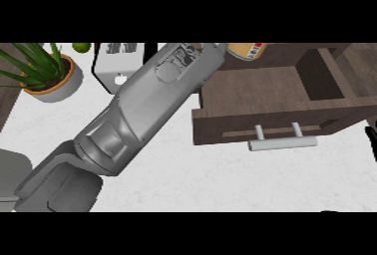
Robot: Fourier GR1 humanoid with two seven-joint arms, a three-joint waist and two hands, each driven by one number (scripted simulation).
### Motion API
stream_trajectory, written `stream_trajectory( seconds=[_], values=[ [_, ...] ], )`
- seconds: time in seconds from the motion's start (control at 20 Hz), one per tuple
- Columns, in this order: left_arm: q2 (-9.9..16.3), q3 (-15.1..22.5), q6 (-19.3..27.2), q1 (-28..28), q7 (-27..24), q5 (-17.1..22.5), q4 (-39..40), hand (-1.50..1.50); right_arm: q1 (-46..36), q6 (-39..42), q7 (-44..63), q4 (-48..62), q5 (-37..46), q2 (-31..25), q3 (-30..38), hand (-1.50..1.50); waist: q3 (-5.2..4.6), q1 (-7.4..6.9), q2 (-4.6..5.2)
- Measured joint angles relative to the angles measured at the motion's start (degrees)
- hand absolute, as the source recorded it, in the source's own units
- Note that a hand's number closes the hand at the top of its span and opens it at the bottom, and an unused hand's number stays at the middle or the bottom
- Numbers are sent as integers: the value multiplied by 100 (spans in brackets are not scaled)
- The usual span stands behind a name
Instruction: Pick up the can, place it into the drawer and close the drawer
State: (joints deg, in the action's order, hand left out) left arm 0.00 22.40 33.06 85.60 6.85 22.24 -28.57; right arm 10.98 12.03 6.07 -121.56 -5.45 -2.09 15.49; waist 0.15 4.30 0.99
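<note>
Where the left forearm (pixel 140 117) runs up from the lower left corner to the top of the view, the left hand (pixel 190 50) shows only as a few dark parts at the upper edge, so I cannot tell whether it is released, clenched or grasping anything. Just to the right of it, also cut by the upper edge, is the can (pixel 247 51), tan with a red and white label. It shows above the back left part of the open drawer (pixel 258 87); I cannot tell whether it touches the hand or rests on anything.

The drawer is dark brown wood and stands pulled out, its bare wooden floor in view and a deeper, darker section at its right end. Its front panel faces the lower edge and carries a pale bar handle (pixel 283 143) on two posts.

The counter (pixel 221 179) is white with fine grey speckles. On it, left of the forearm, stands a white boxy appliance (pixel 117 64), partly hidden by the arm. Farther left a green spiky plant (pixel 29 62) grows in a round pot (pixel 55 84), and a small green fruit (pixel 81 47) lies near the top edge.

At the right edge a black sliver of the right hand (pixel 371 142) shows; I cannot tell its state.
</note>
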Motion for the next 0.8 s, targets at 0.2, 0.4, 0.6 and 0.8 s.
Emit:
stream_trajectory(
  seconds=[0.2,0.4,0.6,0.8],
  values=[
    [0,281,160,-64,-248,193,155,150,-185,-139,32,54,192,81,-159,-150,1,50,13],
    [0,502,306,-88,-430,331,353,150,-173,-107,60,-11,165,76,-194,-150,1,120,24],
    [0,784,381,-134,-516,427,485,150,-315,-112,134,16,131,10,-169,-150,3,173,42],
    [-1,962,382,-197,-727,480,633,150,-368,-118,196,-20,103,-41,-126,-150,2,190,54]
  ],
)
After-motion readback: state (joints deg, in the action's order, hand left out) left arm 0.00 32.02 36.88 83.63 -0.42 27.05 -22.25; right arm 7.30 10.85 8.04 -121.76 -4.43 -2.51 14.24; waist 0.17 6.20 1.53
